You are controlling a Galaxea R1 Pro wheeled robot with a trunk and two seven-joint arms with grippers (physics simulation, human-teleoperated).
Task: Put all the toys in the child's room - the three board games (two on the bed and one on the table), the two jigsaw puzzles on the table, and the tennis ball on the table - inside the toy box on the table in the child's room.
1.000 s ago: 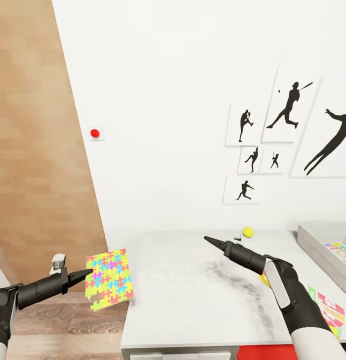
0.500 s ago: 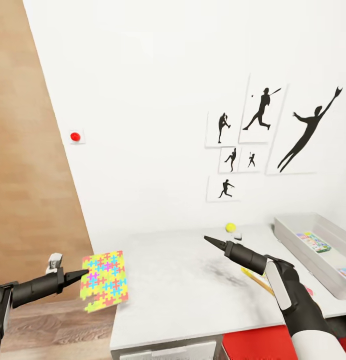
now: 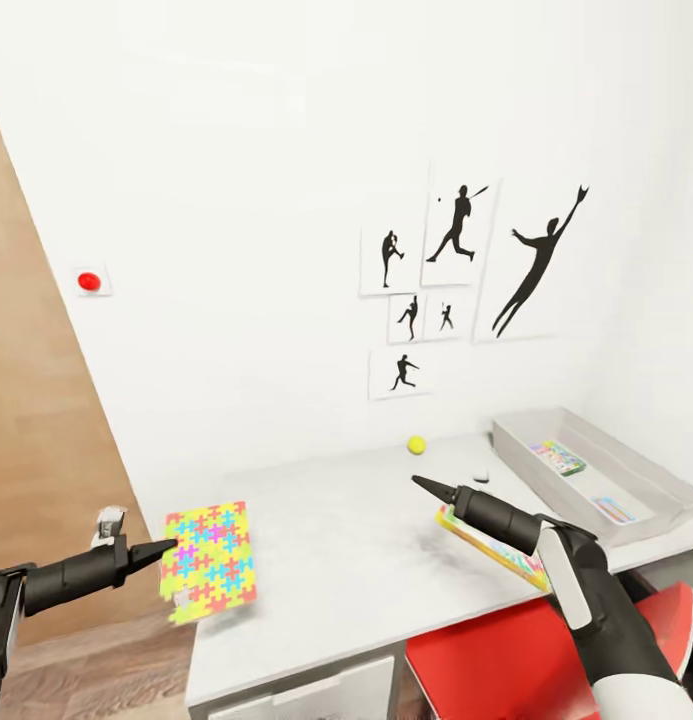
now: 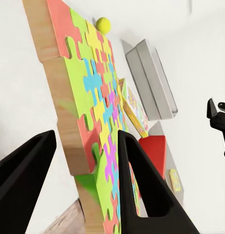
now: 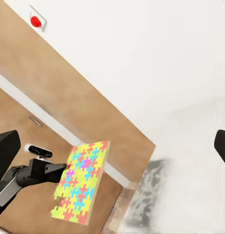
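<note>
Head view was taken up by one light-grey table point(image 3: 336, 540), with one grey toy box point(image 3: 586, 470) at its far right holding two small printed items. One game box point(image 3: 491, 548) lay near the right gripper point(image 3: 423, 486), whose jaws were wide open. One jigsaw puzzle point(image 3: 208, 562), multicoloured and notch-edged, was clamped upright by the left gripper point(image 3: 166, 547) off the table's left edge. One tennis ball point(image 3: 416, 444) sat by the wall. Since earlier, the view had swung rightward.
</note>
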